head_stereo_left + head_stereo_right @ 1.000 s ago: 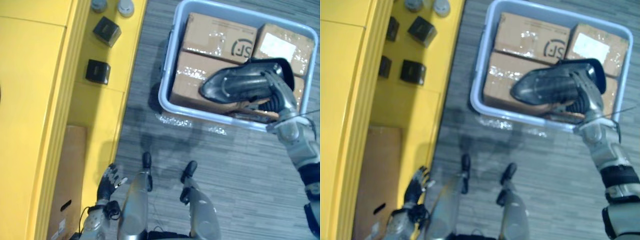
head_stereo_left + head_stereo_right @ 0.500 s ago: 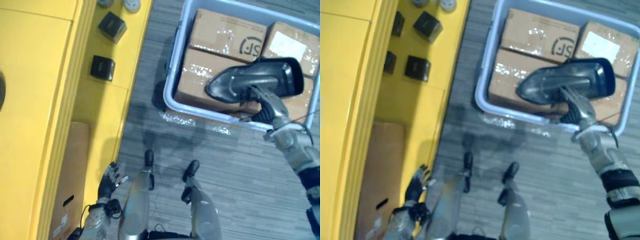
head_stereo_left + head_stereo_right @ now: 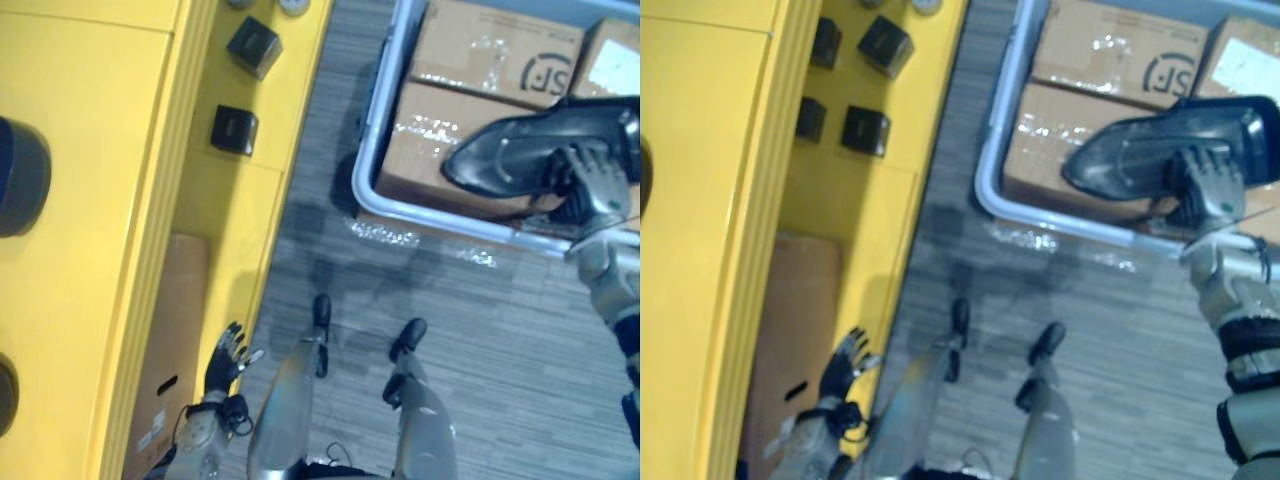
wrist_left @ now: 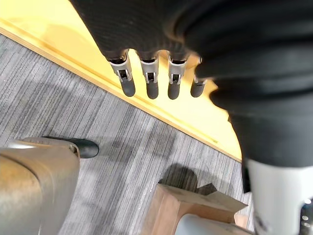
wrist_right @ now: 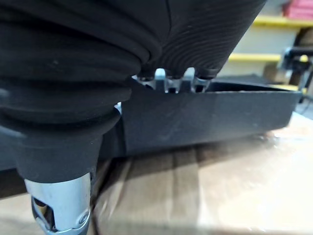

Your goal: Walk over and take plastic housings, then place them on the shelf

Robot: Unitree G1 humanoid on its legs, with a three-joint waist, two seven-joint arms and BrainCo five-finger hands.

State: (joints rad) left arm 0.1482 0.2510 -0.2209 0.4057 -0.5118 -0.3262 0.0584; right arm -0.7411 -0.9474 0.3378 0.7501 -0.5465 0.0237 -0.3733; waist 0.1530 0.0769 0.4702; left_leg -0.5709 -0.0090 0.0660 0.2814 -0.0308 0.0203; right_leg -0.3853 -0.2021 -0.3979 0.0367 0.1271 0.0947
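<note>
We see the right robot hand [image 3: 592, 185] with its fingers spread open over the rim of the black plastic housing [image 3: 515, 155], which rests on the cardboard boxes [image 3: 480, 55] at the near side of the grey bin [image 3: 379, 120]. The yellow shelf [image 3: 90, 250] stands beside the bin. Well apart from the bin, by the shelf, the left robot hand [image 3: 228, 355] hangs with fingers straight, holding nothing.
</note>
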